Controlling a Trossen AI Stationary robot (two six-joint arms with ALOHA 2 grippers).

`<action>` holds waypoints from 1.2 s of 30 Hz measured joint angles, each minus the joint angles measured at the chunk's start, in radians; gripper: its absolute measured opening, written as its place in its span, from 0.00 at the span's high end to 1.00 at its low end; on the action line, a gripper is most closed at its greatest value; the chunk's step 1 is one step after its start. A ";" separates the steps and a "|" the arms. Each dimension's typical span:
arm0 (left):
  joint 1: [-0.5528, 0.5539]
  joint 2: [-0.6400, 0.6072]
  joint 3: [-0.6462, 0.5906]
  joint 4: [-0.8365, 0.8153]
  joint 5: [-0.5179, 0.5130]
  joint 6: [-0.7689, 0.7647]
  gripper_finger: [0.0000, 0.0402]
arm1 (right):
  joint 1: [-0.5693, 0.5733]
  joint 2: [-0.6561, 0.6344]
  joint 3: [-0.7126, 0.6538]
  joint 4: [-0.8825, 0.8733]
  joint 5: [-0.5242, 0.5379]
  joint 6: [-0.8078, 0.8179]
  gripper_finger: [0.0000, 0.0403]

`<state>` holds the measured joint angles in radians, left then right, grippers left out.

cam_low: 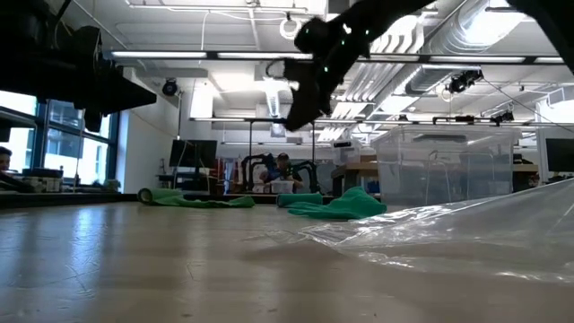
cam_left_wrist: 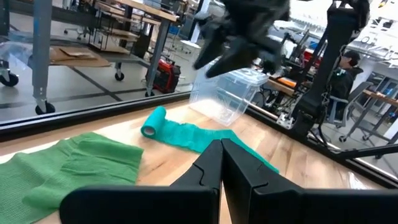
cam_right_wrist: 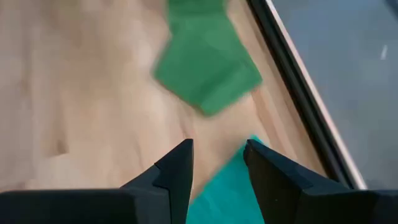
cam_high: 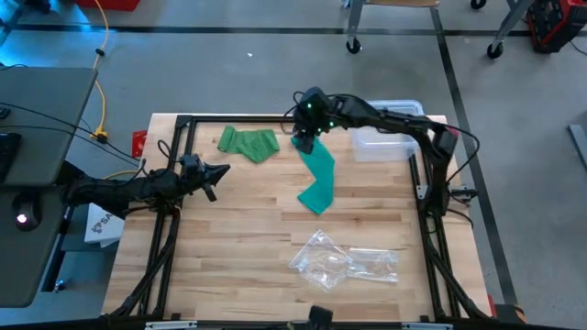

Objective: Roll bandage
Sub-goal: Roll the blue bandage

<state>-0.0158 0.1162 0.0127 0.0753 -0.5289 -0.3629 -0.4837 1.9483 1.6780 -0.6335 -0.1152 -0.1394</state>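
Two grippers are in your scene. Your right gripper (cam_high: 305, 137) hangs above the rolled end of the teal bandage (cam_high: 318, 179), near the far edge of the table (cam_high: 238, 247). In its wrist view its fingers (cam_right_wrist: 177, 171) stand parted with nothing between them, and the bandage shows below the gap; the low view shows this gripper well clear of the tabletop. Your left gripper (cam_high: 218, 171) waits at the table's left side with its fingers (cam_left_wrist: 239, 165) pressed together, holding nothing, pointing toward the middle.

From its roll the bandage lies unwound as a flat strip running toward the table's centre, where its loose end is folded over. You can see the small roll (cam_left_wrist: 151, 122) clearly from the left wrist. Just left of it, apart from it, lies a crumpled green cloth (cam_high: 249, 143). Right of the right gripper stands a clear plastic bin (cam_high: 385, 137) at the far right corner. Near the front edge lies a clear plastic bag (cam_high: 344, 260), crumpled and flat.
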 joint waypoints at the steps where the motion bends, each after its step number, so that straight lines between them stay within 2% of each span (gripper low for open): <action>1: 0.000 0.000 0.000 0.001 0.000 -0.002 1.00 | -0.019 0.017 0.010 -0.022 -0.022 0.021 0.65; 4: 0.000 0.000 0.000 0.003 0.000 -0.002 1.00 | -0.073 0.068 0.028 -0.075 -0.082 0.044 0.63; 8: 0.000 0.002 0.000 0.003 -0.007 -0.002 1.00 | -0.128 0.133 0.059 -0.099 -0.121 0.043 0.56; 15: 0.000 0.014 0.000 0.007 -0.027 -0.003 1.00 | -0.172 0.276 0.233 -0.275 -0.086 0.053 0.43; 24: 0.000 0.021 0.000 0.036 -0.029 -0.003 1.00 | -0.189 0.442 0.435 -0.457 -0.048 -0.011 0.42; 33: -0.001 0.022 0.000 0.047 -0.019 -0.020 1.00 | -0.197 0.480 0.436 -0.459 -0.078 -0.047 0.42; 36: -0.001 0.022 0.000 0.052 -0.019 -0.020 1.00 | -0.198 0.481 0.436 -0.458 -0.128 -0.053 0.42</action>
<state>-0.0166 0.1379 0.0127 0.1274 -0.5476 -0.3832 -0.6815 2.4294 2.1136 -1.0916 -0.2433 -0.1927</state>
